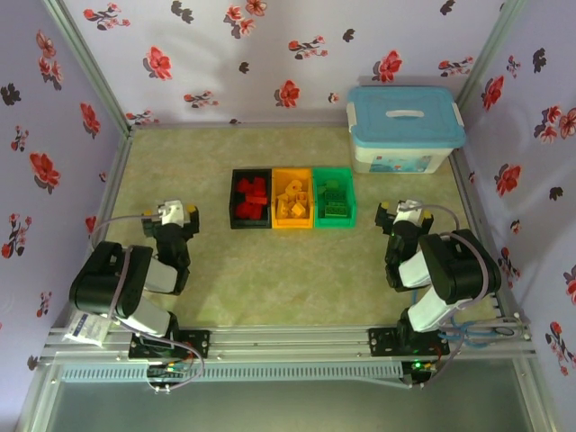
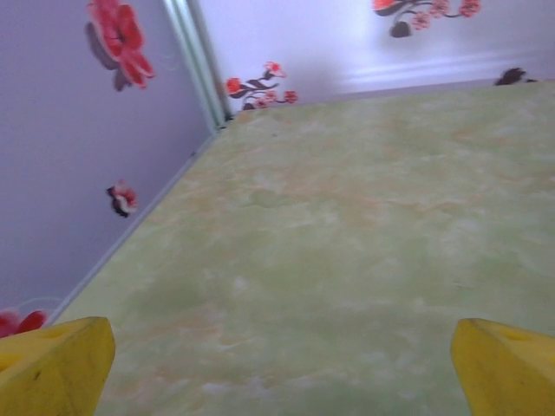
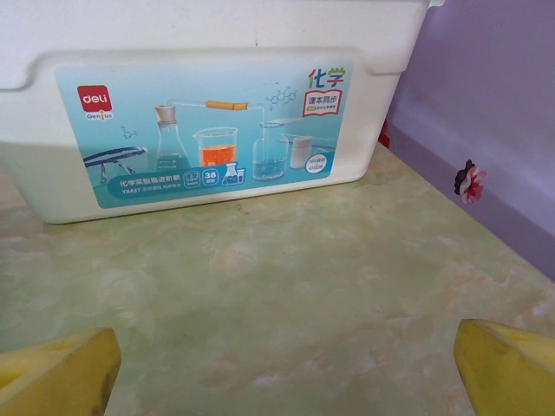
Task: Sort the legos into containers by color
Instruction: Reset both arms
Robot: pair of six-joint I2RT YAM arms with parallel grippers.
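top external: legos seemingly all in matching containers at mid desk. left tool and right tool spread wide, empty, well apart from them. likely hazard: a needless reach shoving a container, spilling legos.
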